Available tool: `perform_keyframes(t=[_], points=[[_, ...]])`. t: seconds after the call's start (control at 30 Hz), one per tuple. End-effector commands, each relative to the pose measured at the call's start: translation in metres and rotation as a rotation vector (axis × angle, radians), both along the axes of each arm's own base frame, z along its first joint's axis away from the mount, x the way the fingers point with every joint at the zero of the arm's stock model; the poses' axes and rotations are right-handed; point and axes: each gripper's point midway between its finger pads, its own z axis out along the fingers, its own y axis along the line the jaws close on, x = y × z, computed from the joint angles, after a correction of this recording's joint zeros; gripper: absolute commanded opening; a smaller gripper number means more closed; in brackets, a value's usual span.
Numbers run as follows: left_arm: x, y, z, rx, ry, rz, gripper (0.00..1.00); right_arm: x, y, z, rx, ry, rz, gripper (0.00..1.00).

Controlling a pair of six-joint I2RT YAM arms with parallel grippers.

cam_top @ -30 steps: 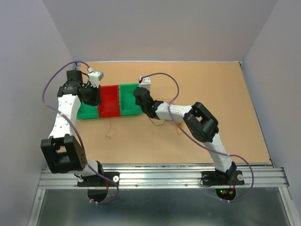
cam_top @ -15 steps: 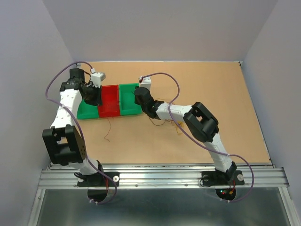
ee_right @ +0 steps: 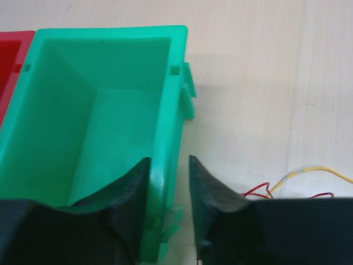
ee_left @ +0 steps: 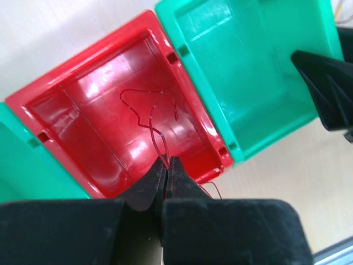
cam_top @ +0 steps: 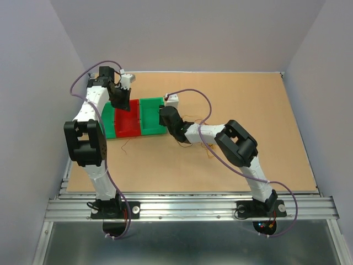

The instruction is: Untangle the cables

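My left gripper (ee_left: 166, 160) is shut on a hair-thin red wire (ee_left: 152, 119), one of the cables, which curls down over the inside of the red bin (ee_left: 91, 110). From above, that gripper (cam_top: 119, 101) hangs over the red bin's (cam_top: 127, 132) far end. My right gripper (ee_right: 168, 161) is open, its jaws straddling the right wall of the green bin (ee_right: 165, 127), with a gap on the outer side. More cables, yellow (ee_right: 314, 170) and red (ee_right: 255, 191), lie on the table just right of it; in the top view this tangle (cam_top: 205, 144) is partly hidden under the right arm.
Three bins stand in a row: green (cam_top: 108, 128), red, green (cam_top: 149, 105). A loose thin strand (cam_top: 126, 147) lies on the table in front of the bins. Grey walls close in the table on three sides; a metal rail (cam_top: 187, 207) runs along the near edge.
The left arm has swung right and toward the back, carrying its wire from the left green bin to over the red bin. The right jaws have spread apart at the green bin's wall.
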Motion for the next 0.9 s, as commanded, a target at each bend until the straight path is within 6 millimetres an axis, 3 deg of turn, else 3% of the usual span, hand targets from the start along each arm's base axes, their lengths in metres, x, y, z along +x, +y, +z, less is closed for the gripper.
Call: perform_keyframes(t=[0.0, 0.27, 0.47, 0.57, 0.6, 0.77, 0.8, 0.87], points=[[0.026, 0.014, 0.028, 0.042, -0.107, 0.100, 0.00, 0.005, 0.001, 0.046, 0.067, -0.086, 0.008, 0.33], [0.055, 0.019, 0.032, 0.058, -0.148, 0.155, 0.00, 0.001, 0.002, 0.040, 0.035, -0.082, 0.036, 0.07], [0.067, 0.011, 0.048, 0.046, -0.221, 0.164, 0.00, 0.002, 0.002, 0.038, 0.030, -0.080, 0.042, 0.03], [0.073, 0.019, 0.058, 0.072, -0.269, 0.205, 0.00, 0.001, 0.002, 0.037, 0.028, -0.080, 0.039, 0.03], [0.073, 0.007, 0.066, 0.074, -0.296, 0.185, 0.00, 0.002, 0.001, 0.036, 0.025, -0.078, 0.036, 0.03], [0.072, 0.005, 0.088, 0.086, -0.407, 0.178, 0.00, 0.001, 0.001, 0.036, 0.028, -0.078, 0.031, 0.02], [0.068, 0.003, 0.102, 0.086, -0.447, 0.176, 0.00, 0.001, 0.001, 0.036, 0.027, -0.079, 0.031, 0.02], [0.066, 0.003, 0.105, 0.092, -0.483, 0.177, 0.00, 0.001, 0.001, 0.036, 0.031, -0.079, 0.032, 0.02]])
